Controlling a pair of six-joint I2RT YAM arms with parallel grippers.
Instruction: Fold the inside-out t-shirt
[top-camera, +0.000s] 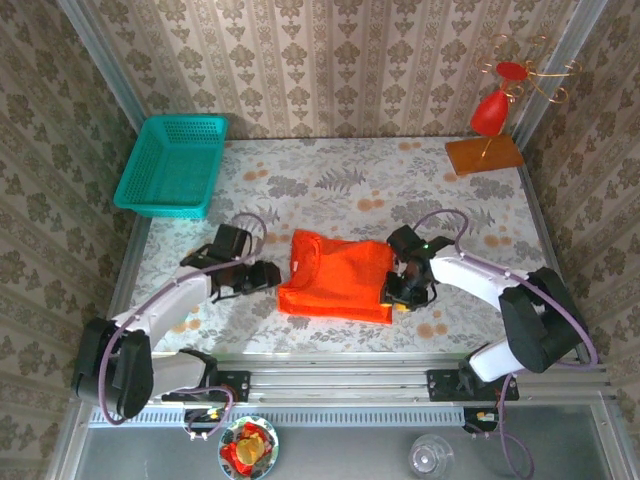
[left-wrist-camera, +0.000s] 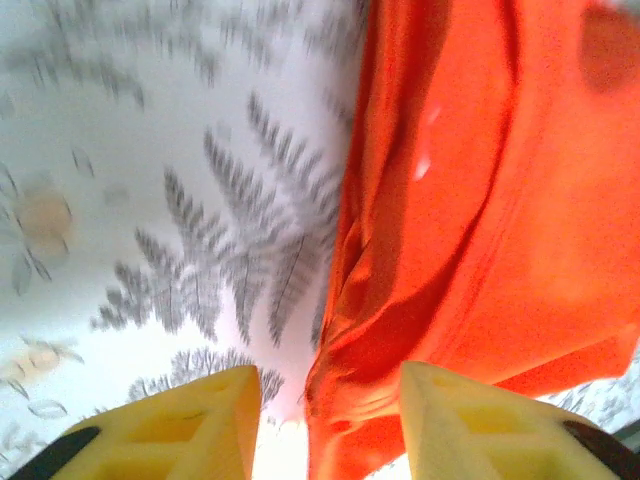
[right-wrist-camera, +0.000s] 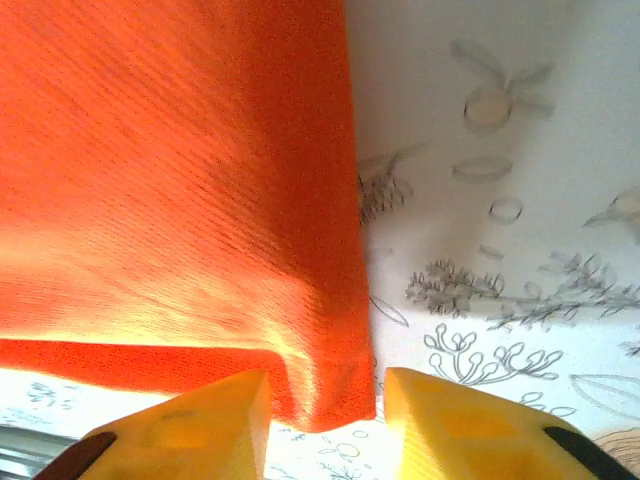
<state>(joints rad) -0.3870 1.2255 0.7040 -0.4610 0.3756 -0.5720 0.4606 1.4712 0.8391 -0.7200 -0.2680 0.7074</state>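
The inside-out t-shirt (top-camera: 335, 278) is bright orange and lies folded into a rough rectangle at the table's near middle. My left gripper (top-camera: 268, 277) sits at the shirt's left edge. In the left wrist view its yellow fingers (left-wrist-camera: 190, 425) stand apart, and the rumpled hem of the t-shirt (left-wrist-camera: 480, 200) lies loose between them, so this gripper (left-wrist-camera: 330, 420) is open. My right gripper (top-camera: 397, 293) is at the shirt's near right corner. It (right-wrist-camera: 328, 420) is open too, with a corner of the t-shirt (right-wrist-camera: 170, 180) hanging between the spread fingers and a gap beside it.
A teal basket (top-camera: 172, 165) stands at the back left of the flower-patterned table (top-camera: 330, 180). A red glossy ornament (top-camera: 490, 112) on a wooden base stands at the back right. Patterned walls close in both sides. A bowl (top-camera: 248, 447) and a glass (top-camera: 430, 457) sit below the table's front rail.
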